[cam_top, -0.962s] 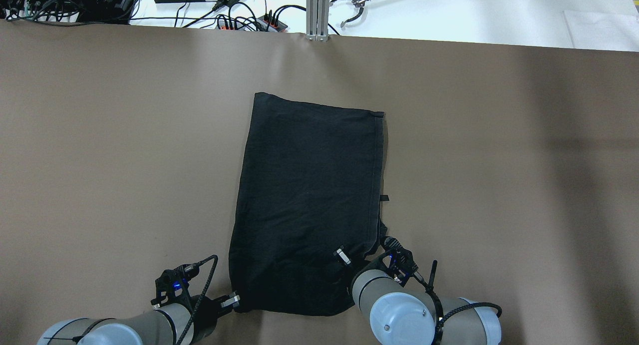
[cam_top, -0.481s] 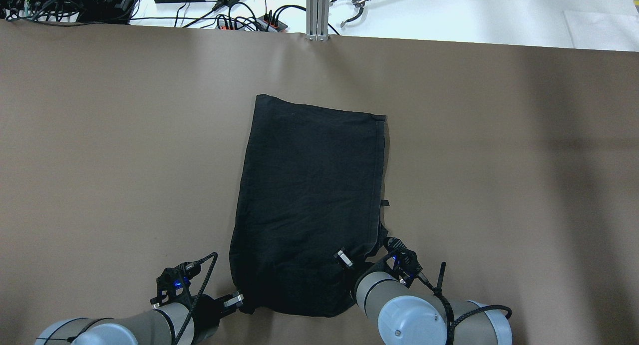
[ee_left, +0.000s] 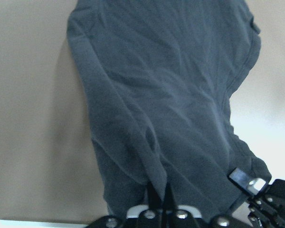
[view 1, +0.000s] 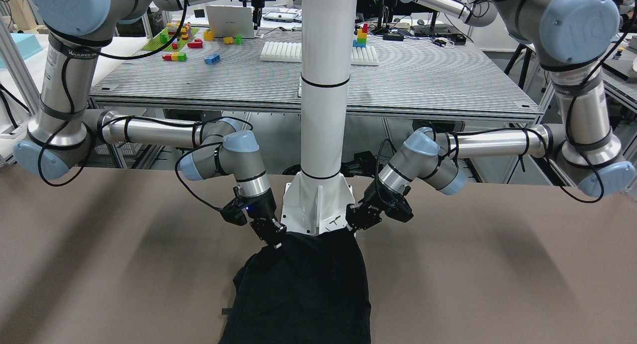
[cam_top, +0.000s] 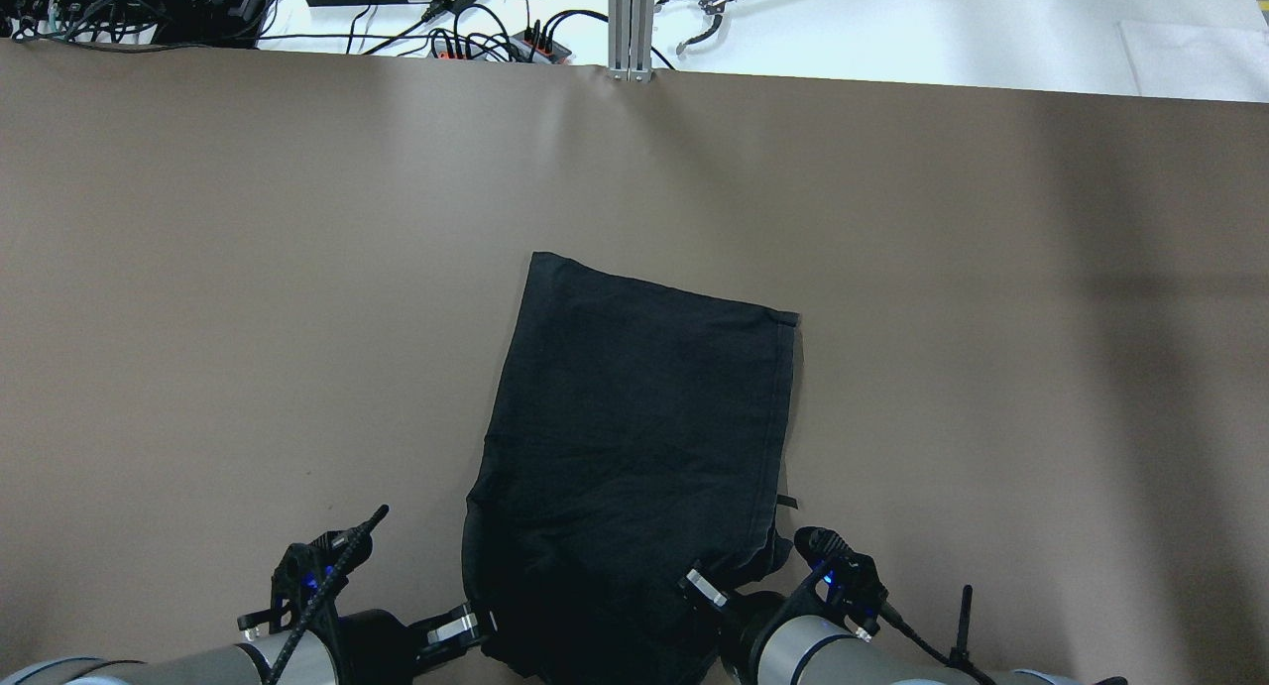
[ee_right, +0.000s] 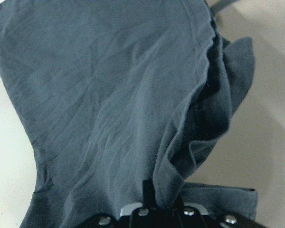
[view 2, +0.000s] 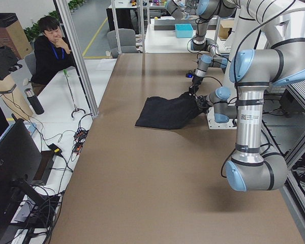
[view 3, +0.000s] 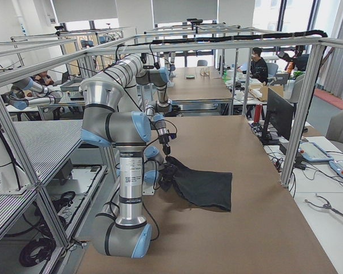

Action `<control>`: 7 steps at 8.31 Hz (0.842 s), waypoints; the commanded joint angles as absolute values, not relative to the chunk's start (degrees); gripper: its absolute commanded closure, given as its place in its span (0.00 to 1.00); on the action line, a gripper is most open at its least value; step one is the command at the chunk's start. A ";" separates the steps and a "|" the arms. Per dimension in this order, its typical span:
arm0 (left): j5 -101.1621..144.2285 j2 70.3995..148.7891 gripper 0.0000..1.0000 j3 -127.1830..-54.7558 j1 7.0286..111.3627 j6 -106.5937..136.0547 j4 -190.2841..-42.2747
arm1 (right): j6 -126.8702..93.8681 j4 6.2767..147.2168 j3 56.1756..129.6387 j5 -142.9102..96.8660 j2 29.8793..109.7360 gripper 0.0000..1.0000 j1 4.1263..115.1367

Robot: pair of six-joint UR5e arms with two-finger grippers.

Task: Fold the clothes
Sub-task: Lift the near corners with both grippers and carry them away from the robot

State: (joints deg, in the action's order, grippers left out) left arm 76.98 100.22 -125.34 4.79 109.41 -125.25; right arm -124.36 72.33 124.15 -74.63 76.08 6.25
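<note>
- Claws both pinch fabric: left claw [cam_top: 464, 626] and right claw [cam_top: 702, 586] are clamped on near corners of the garment [cam_top: 634, 417].
- I see its long axis running away from them across the worktop [cam_top: 248, 318].

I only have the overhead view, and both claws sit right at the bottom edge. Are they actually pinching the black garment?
Observer: The left claw is. Its wrist camera shows the black garment clamped between shut fingertips.
Operator: And the right one?
Observer: Its wrist camera shows the right claw shut on a bunched fold at the garment's edge.
Operator: Is the gripped edge off the surface?
Observer: Yes. From the exterior left view, that edge slopes up to the claws while the far end lies on the table.
</note>
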 commanded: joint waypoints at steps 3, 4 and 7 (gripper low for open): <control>87.78 110.97 1.00 -123.61 23.87 99.69 -111.10 | -116.54 74.71 121.76 -75.15 74.37 1.00 14.39; 88.24 114.05 1.00 -120.01 27.30 97.23 -109.35 | -115.15 75.06 119.73 -75.15 72.62 1.00 16.76; 88.50 126.16 1.00 -109.37 33.64 93.09 -102.59 | -111.03 74.97 115.68 -76.98 70.50 1.00 22.22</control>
State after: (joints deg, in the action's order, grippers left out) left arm 88.17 118.21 -116.25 29.54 95.68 -107.07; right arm -114.09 74.98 118.34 -75.38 71.92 18.55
